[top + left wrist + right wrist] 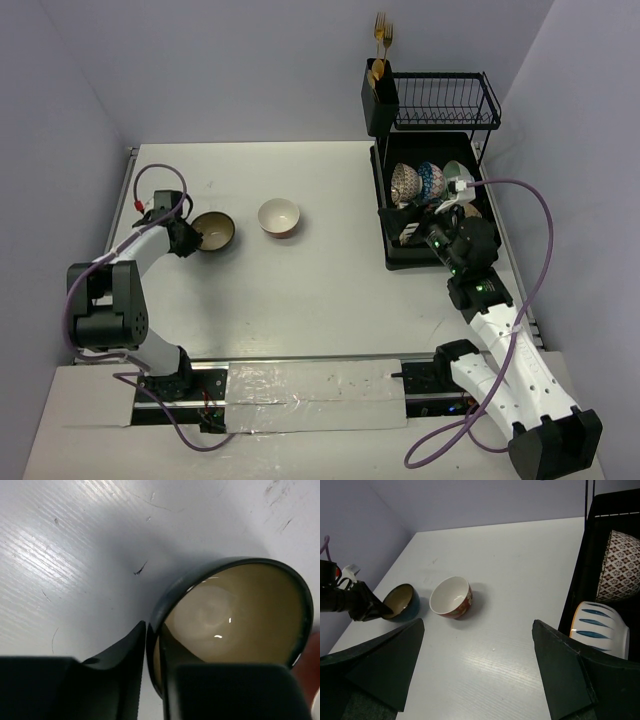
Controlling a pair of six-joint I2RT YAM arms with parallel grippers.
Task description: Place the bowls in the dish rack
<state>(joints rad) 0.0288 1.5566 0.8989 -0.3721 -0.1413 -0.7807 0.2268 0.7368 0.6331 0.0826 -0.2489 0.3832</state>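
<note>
Past the halfway mark, going by the count. Got three standing on edge, side by side, in the dish rack (381,200) on the right: brown-white patterned bowl (405,183), blue patterned bowl (431,181), mint green bowl (457,175). Leaves two out on the counter (300,300). Seeing the left claw (150,640) pinched shut on the rim of the tan dark-rimmed bowl (214,231), tilted, far left. No contact with the white-and-red bowl (279,216), upright near it toward the middle. Spotting the right claw (478,625) spread wide, holding nothing, parked by the rack's front. Probably needs a long carry across.
</note>
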